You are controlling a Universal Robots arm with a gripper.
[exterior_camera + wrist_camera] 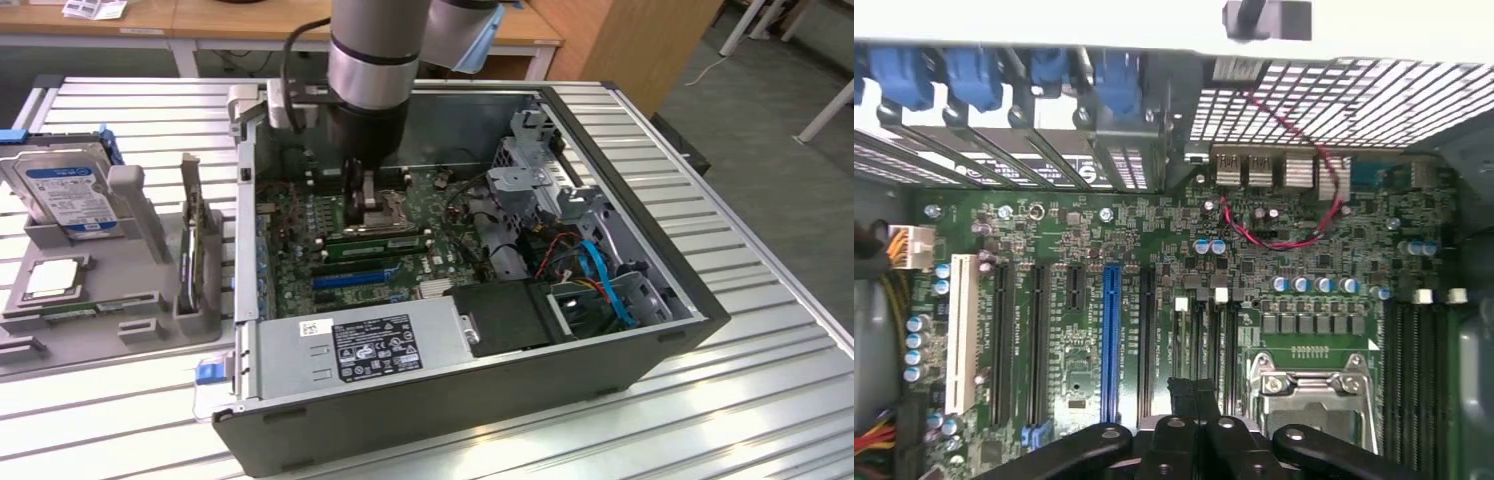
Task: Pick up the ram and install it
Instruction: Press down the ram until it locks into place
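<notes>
Standing by the bench, I see the arm reaching down into the open computer case, with the gripper low over the motherboard. In the wrist view the gripper has its jaws drawn right together, and I can see nothing between them. It hangs close above the silver CPU socket.

The ram looks to me to be the green stick lying along a black slot on the board. In the exterior view it sits just at 5 o'clock from the fingertips, beside the socket. Whether it is pushed fully home and latched, I cannot tell from here. The gripper is near it but I cannot see them touching.

Out at 9 o'clock from the case sits a grey tray, and a thin piece stands on edge in it. At 10 o'clock is the blue-labelled hard drive.

I'd judge the stick light and stiff, but thin and easily hurt. It would snap or crack a chip if twisted or bent along its length. The safe hold looks to be across the two flat faces near the middle of the top edge, clear of the contact edge. Any downward push wants to be square and even over both ends
</notes>
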